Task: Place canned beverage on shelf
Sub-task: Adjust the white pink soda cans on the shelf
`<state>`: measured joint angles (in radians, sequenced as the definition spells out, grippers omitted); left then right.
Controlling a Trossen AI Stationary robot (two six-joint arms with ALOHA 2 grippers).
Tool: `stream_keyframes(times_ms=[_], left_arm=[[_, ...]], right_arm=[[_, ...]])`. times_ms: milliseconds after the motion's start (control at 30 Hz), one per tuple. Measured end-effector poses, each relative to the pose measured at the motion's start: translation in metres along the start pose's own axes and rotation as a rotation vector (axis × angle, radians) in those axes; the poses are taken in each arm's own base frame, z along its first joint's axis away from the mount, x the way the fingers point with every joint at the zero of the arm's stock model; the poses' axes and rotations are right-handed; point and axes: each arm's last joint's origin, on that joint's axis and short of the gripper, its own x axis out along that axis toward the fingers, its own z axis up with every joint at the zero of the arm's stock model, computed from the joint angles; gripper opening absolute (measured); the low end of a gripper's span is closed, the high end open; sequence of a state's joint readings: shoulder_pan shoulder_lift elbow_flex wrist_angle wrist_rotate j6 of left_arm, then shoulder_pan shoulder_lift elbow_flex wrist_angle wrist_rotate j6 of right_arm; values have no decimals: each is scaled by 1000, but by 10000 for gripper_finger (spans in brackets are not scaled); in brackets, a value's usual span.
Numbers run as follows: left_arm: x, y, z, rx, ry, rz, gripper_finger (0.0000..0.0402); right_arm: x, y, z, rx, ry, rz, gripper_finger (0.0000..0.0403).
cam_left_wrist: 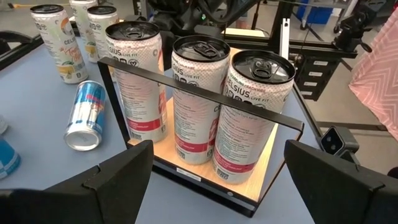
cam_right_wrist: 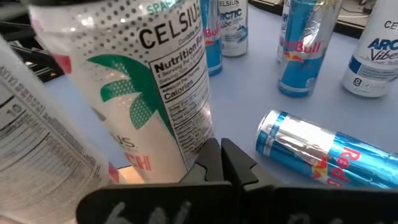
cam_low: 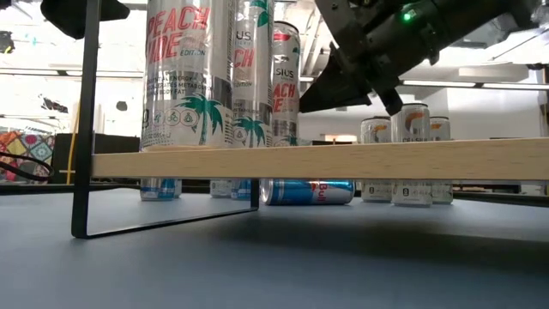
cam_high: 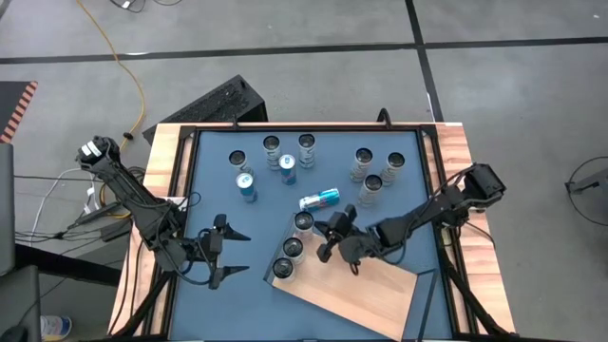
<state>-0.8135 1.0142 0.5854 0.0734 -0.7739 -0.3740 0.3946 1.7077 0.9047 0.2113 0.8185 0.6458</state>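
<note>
The shelf point(cam_high: 356, 294) is seen lying at the near middle of the blue table point(cam_high: 218, 190), set at an angle, with three white cans point(cam_high: 293, 249) stood upright in a row along its left end; they are packed side by side, touching or nearly so, presumably so that the rest of the board is kept free for further cans; much of the light wood to their right is bare. The right gripper point(cam_high: 328, 242) is held low just beside the farthest of the three cans, its fingers pressed fully together with nothing between them; in the right wrist view the closed tips point(cam_right_wrist: 221, 163) are seen close against the foot of that can, so a nudge to square it in the row is judged likely, though contact cannot be confirmed. The left gripper point(cam_high: 228, 255) is held over the table to the left of the shelf, its fingers spread as wide as they go and empty, aimed toward the row as though kept ready. A blue can point(cam_high: 319, 199) lies on its side just beyond the shelf's far left corner, where it would have to be righted or taken across its body; other cans point(cam_high: 380, 171) stand upright farther back, well apart from the shelf, not yet placed.
</note>
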Motion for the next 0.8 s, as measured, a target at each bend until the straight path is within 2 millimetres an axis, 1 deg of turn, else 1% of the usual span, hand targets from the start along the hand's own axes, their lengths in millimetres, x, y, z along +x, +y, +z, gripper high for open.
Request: stream_keyframes(times_ms=[533,800], left_arm=[[0,0,0,1,0,0,348],[0,0,0,1,0,0,348]], right_arm=[[-4,5,-3,0,20,48,0],[-11,10,-7,-12,30,77,0]])
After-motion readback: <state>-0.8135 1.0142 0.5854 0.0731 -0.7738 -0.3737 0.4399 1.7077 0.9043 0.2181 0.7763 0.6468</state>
